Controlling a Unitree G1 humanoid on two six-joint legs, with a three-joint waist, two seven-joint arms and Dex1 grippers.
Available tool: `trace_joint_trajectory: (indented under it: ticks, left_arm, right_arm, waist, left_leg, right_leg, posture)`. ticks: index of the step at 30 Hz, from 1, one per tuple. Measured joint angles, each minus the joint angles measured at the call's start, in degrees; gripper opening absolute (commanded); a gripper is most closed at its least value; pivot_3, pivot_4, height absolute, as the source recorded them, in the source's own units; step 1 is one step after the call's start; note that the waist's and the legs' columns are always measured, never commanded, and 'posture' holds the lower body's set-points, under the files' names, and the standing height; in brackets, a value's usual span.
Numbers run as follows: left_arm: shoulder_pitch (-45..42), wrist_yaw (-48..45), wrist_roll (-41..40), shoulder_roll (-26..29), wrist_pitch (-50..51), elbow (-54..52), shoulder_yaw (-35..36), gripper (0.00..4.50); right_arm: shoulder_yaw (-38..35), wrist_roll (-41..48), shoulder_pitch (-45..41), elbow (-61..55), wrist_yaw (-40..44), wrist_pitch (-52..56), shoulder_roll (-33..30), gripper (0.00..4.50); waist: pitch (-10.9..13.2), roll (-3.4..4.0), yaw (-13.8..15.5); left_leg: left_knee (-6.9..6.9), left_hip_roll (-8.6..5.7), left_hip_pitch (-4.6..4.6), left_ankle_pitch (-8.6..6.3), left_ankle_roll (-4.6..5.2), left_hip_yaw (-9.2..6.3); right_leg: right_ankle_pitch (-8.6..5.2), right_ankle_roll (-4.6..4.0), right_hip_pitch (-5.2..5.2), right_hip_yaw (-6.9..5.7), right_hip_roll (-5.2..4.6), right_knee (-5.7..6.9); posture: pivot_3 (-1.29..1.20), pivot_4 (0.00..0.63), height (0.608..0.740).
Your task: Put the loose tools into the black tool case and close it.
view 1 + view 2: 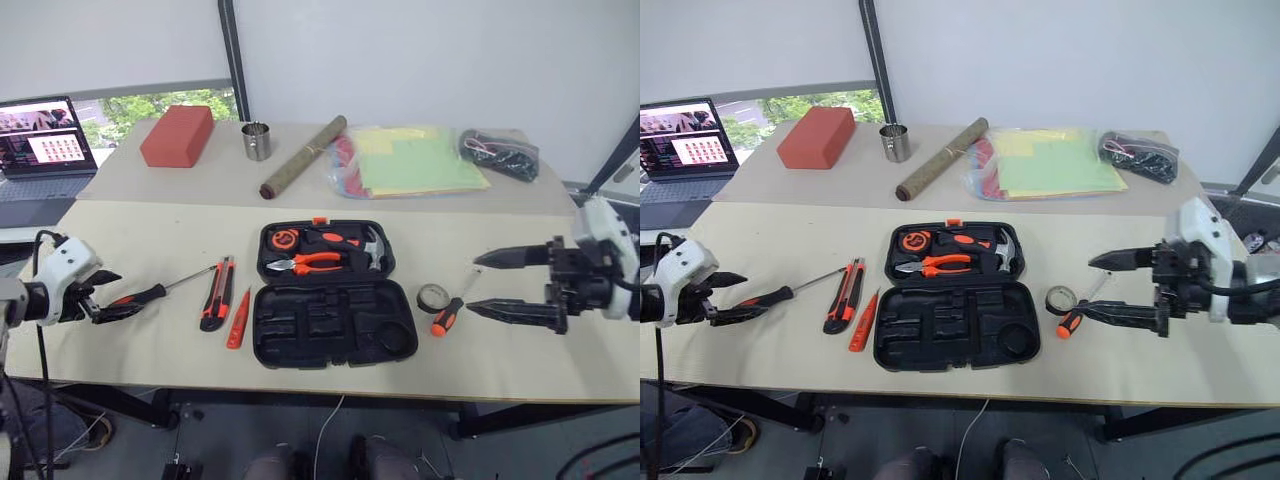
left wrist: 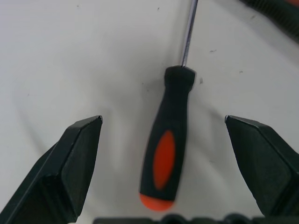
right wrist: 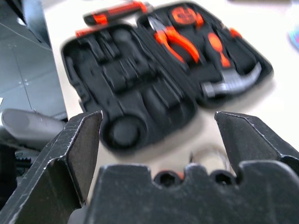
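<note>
The black tool case (image 1: 330, 325) lies open at the table's centre. Pliers, a hammer and a tape measure fill its far half, and the slots of its near half are bare. Left of it lie a slim orange tester (image 1: 238, 320), a utility knife (image 1: 216, 293) and a long screwdriver (image 1: 150, 294). My left gripper (image 1: 118, 293) is open, its fingers either side of that screwdriver's handle (image 2: 166, 158) without touching it. A small tape roll (image 1: 432, 297) and a short screwdriver (image 1: 447, 316) lie right of the case. My right gripper (image 1: 474, 284) hangs open just beyond them, pointing at the case (image 3: 140, 79).
On the far table stand a red block (image 1: 178, 135), a metal cup (image 1: 257, 141), a rolled tube (image 1: 303, 156), a clear bag of coloured sheets (image 1: 410, 160) and a black bundle in a clear bag (image 1: 500, 153). A laptop (image 1: 40, 145) sits at far left.
</note>
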Motion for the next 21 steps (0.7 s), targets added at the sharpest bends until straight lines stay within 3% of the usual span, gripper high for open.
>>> trace_joint_trajectory:
  ticks: [4,7,14,19,21]
  left_arm:
    - [-7.7,-1.6,5.8,-2.3,-4.8,9.9,-5.8,4.50]
    - [-11.5,-1.4,8.2,-3.1,-6.2,14.6,-7.6,3.72]
    - [-13.9,-1.2,9.6,-4.5,-8.0,19.7,-8.2,1.04]
    - [-14.7,-3.7,9.3,-4.4,-12.1,19.8,-7.2,0.90]
    - [-17.4,-5.5,8.5,-4.5,-11.9,18.5,-6.6,0.90]
  right_arm:
    - [2.8,1.0,-2.5,-3.5,-2.9,0.7,2.2,4.47]
    - [3.2,2.3,-2.6,-5.4,-4.3,1.3,2.8,4.50]
    - [2.6,3.8,-0.8,-8.3,-6.1,2.1,2.9,4.50]
    - [-0.2,3.7,3.8,-8.5,-7.4,2.2,2.9,4.50]
    - [-1.7,3.8,6.1,-8.8,-7.8,2.3,2.9,4.50]
  waist:
    - [0.0,-0.03,0.1]
    - [0.0,-0.02,0.2]
    - [0.0,0.00,0.1]
    - [0.0,-0.21,0.1]
    - [-0.1,-0.49,0.4]
  left_leg:
    - [0.08,0.00,-0.04,0.01,0.02,0.02]
    - [0.18,0.02,0.03,0.01,0.02,0.00]
    - [0.23,0.07,0.28,0.07,-0.09,0.00]
    - [0.37,0.10,0.01,0.08,-0.10,0.00]
    - [0.76,0.09,-0.72,0.12,0.01,-0.09]
  right_leg:
    - [-0.01,0.02,0.03,-0.03,0.00,0.00]
    - [-0.02,0.04,0.10,-0.04,-0.04,0.08]
    - [-0.26,0.43,0.10,-0.03,-0.27,0.60]
    - [-0.04,0.05,-0.14,-0.13,-0.30,0.70]
    - [0.01,-0.02,-0.69,-0.29,-0.31,0.86]
  posture:
    - [0.00,0.150,0.737]
    - [0.00,0.150,0.737]
    - [0.00,0.150,0.737]
    - [0.00,0.150,0.737]
    - [0.00,0.150,0.737]
